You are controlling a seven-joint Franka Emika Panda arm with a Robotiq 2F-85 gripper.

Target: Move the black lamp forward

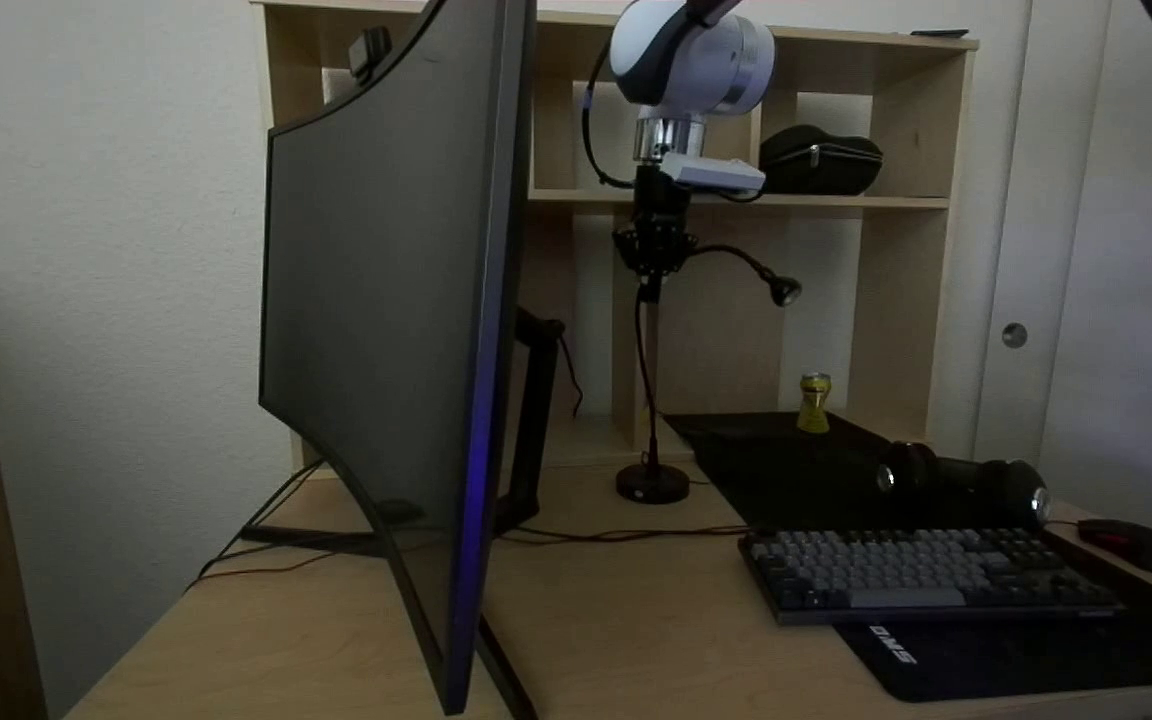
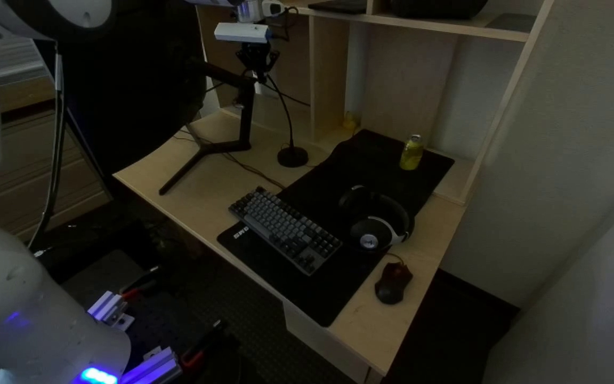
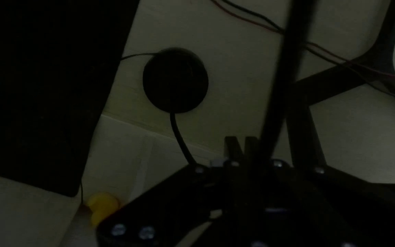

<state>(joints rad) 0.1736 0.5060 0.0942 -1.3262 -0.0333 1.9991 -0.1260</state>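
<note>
The black lamp (image 1: pixel 652 484) stands upright behind the monitor, its round base on the desk; the base also shows in an exterior view (image 2: pixel 292 156) and in the wrist view (image 3: pixel 176 80). Its thin gooseneck rises to my gripper (image 1: pixel 649 292), and the lamp head hangs out beside the gripper. In the wrist view my gripper (image 3: pixel 241 141) has its fingers close together with the dark neck running into them, so it is shut on the neck. The exact contact is dark and partly hidden. The gripper also shows in an exterior view (image 2: pixel 260 78).
The monitor (image 1: pixel 386 260) and its stand (image 2: pixel 245 117) are close beside the lamp. Cables (image 2: pixel 248 169) run by the base. A black mat (image 2: pixel 360 165) holds a keyboard (image 2: pixel 285 226), headphones (image 2: pixel 376 218) and a yellow can (image 2: pixel 411 153). A shelf (image 1: pixel 736 203) stands behind.
</note>
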